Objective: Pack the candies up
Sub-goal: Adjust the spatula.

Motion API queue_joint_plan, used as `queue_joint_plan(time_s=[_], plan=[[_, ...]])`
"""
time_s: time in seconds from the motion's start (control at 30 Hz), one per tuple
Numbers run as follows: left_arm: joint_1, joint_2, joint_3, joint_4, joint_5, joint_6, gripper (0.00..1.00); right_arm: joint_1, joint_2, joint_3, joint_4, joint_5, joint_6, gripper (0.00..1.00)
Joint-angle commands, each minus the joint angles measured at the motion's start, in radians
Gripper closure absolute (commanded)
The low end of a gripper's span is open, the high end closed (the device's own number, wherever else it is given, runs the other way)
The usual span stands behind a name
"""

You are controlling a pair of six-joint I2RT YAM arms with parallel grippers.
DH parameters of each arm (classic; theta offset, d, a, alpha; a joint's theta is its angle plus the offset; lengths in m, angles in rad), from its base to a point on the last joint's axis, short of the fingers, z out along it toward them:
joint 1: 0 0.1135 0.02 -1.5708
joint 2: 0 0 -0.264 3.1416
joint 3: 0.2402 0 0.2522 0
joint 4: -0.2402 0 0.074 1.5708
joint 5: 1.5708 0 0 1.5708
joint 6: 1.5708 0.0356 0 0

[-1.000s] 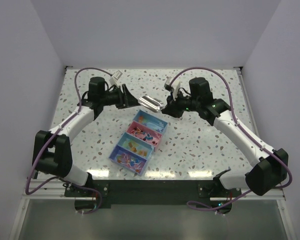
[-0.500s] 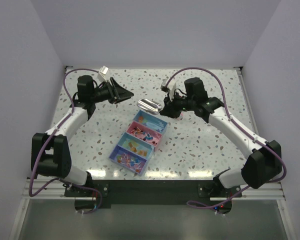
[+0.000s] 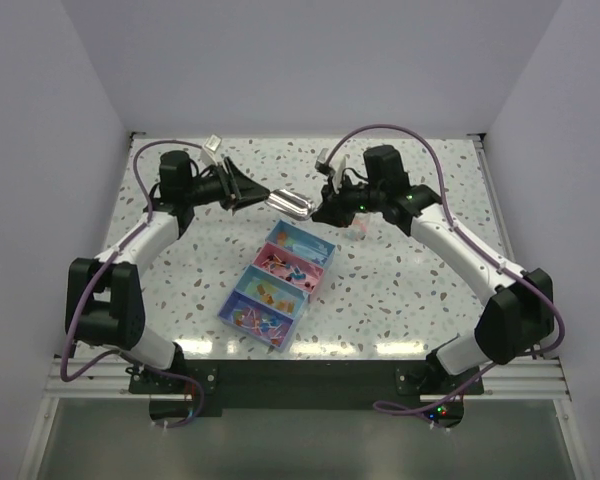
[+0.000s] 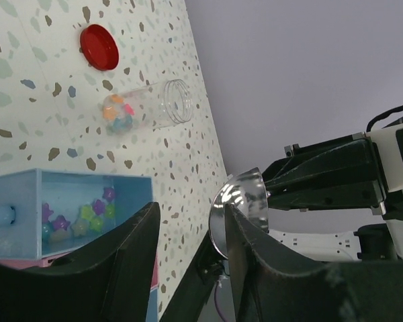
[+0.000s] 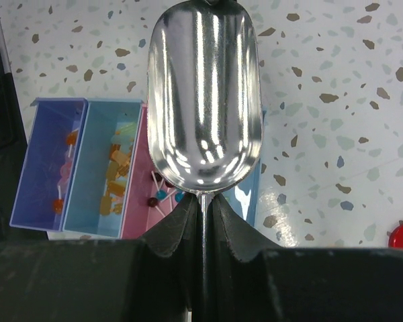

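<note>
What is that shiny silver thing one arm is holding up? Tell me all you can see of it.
It is a metal scoop, polished like a mirror, with a deep rounded bowl narrowing to a thin handle. The bowl is empty; only reflections show inside. The right hand pinches the handle and holds the scoop in the air, near the far end of the compartment tray. The left hand is open close beside it; whether they touch cannot be told.

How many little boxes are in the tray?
4, in one row: purple box at the near end, then light blue box, pink box, and blue box at the far end, partly behind the scoop.
</note>
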Motion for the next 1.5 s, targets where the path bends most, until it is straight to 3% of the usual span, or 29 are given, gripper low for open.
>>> queue_joint_plan(time_s=[0.0, 0.27, 0.5, 0.6, 0.67, 0.7, 0.83, 0.97, 1.27, 1.47], plan=[[-0.012, 0.012, 0.057, -0.002, 0.031, -0.006, 0.54, 0.006, 0.008, 0.064, 0.063, -0.047, -0.018, 1.00], [-0.014, 0.024, 0.057, 0.056, 0.054, -0.069, 0.72, 0.014, 0.041, 0.084, 0.074, -0.050, -0.025, 1.00], [-0.014, 0.030, 0.048, 0.089, 0.077, -0.107, 1.00, 0.019, 0.050, 0.086, 0.081, -0.038, -0.025, 1.00], [-0.014, 0.023, 0.031, 0.134, 0.088, -0.142, 1.00, 0.020, 0.050, 0.084, 0.081, -0.033, -0.022, 1.00], [-0.009, 0.013, -0.007, 0.202, 0.091, -0.230, 1.00, 0.019, 0.044, 0.075, 0.074, -0.033, -0.025, 0.91], [-0.008, 0.010, -0.025, 0.304, 0.092, -0.271, 1.00, 0.020, 0.042, 0.072, 0.071, -0.033, -0.028, 0.82], [0.000, 0.018, -0.107, 0.497, 0.098, -0.441, 1.00, 0.019, 0.019, 0.052, 0.055, -0.018, -0.038, 0.74], [0.000, 0.021, -0.108, 0.489, 0.091, -0.426, 1.00, 0.019, -0.002, 0.037, 0.054, -0.009, -0.035, 0.70], [0.000, 0.012, -0.056, 0.170, 0.032, -0.176, 1.00, 0.017, -0.057, 0.060, -0.009, 0.014, -0.054, 0.65], [0.000, 0.010, -0.059, 0.124, 0.017, -0.126, 1.00, 0.016, -0.071, 0.069, -0.058, 0.026, -0.077, 0.65]])
